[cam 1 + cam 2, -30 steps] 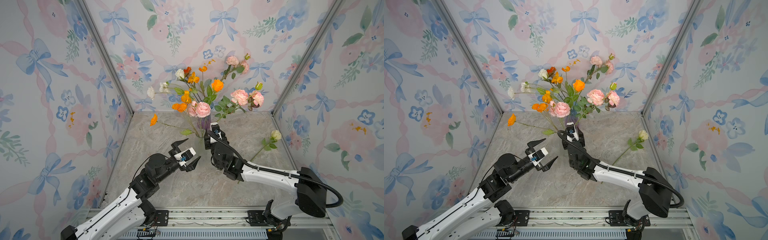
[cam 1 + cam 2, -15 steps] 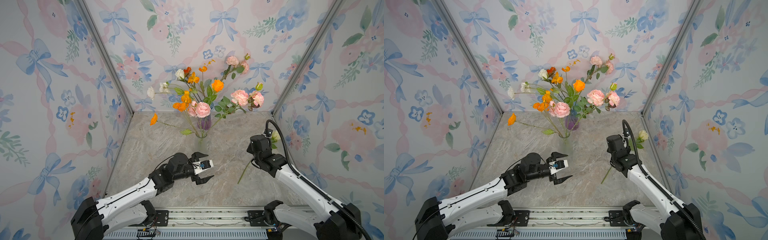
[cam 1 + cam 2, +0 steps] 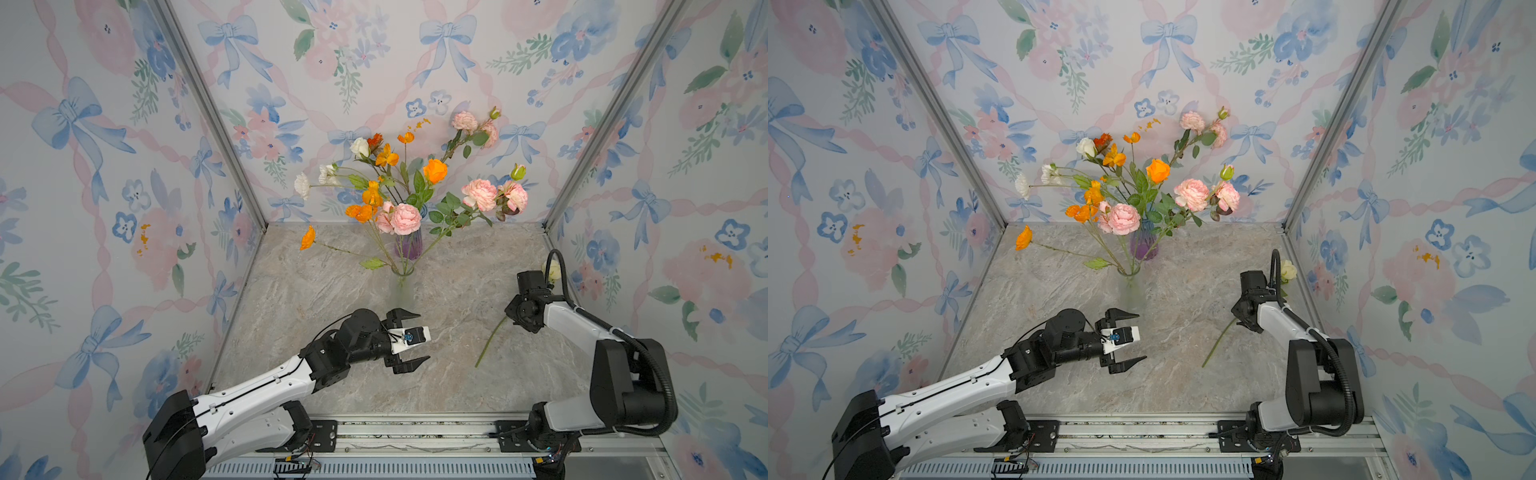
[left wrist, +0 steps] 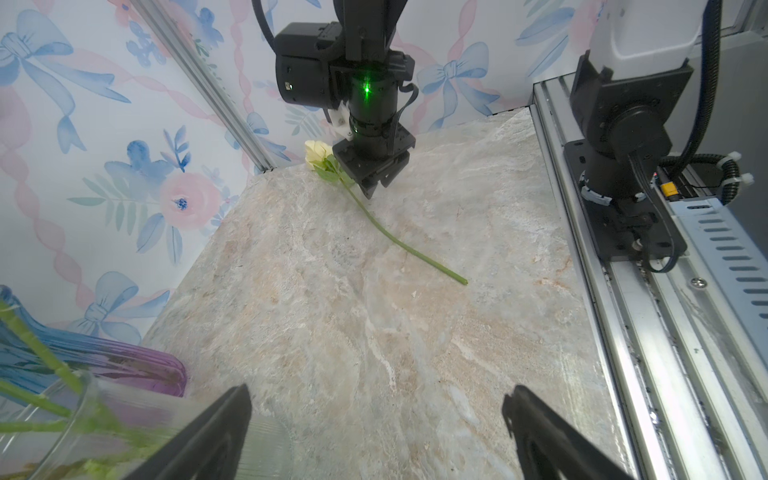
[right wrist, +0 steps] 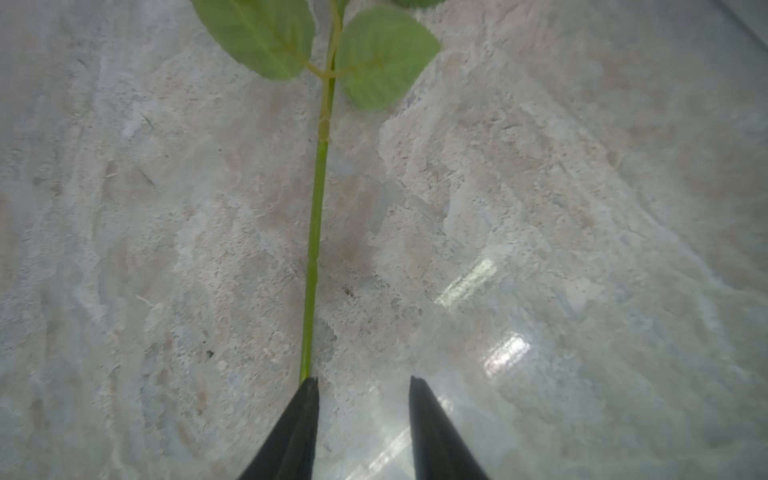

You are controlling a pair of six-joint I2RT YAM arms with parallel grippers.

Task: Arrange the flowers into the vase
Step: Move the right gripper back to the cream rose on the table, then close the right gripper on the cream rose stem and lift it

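Broadly, the marbled tabletop [image 3: 316, 291] carries three items. The clear glass vase [image 3: 402, 286] stands mid-table toward the back wall with a purple-blue vase behind it, and together they hold the bulk of the flowers [image 3: 405, 218], fanned out in orange, pink and white. One loose spray [image 4: 399, 243] lies flat on the right side, well apart from the vase. Its pale yellow bloom [image 3: 1288, 271] is near the right wall and its cut end points toward the front rail.

Left gripper [image 3: 424, 336]: jaws spread wide, holding nothing, hovering just in front of the vase.

Right gripper [image 5: 363, 380]: low over the loose spray, just below its leaves [image 5: 386, 58]. The jaws are narrow with a visible gap and nothing is clamped.

Finding: in the right wrist view the stem meets the tip of one finger [image 5: 303, 407] rather than sitting in the gap.

Judged step: pickup of the last spray outside the vases.

Recommendation:
- Shift sideways until the stem is centred between the jaws.
- Close at table level below the leaf pair, so no foliage is pinched.
- Lift level, then tip the cut end down before approaching the crowded vase mouth.
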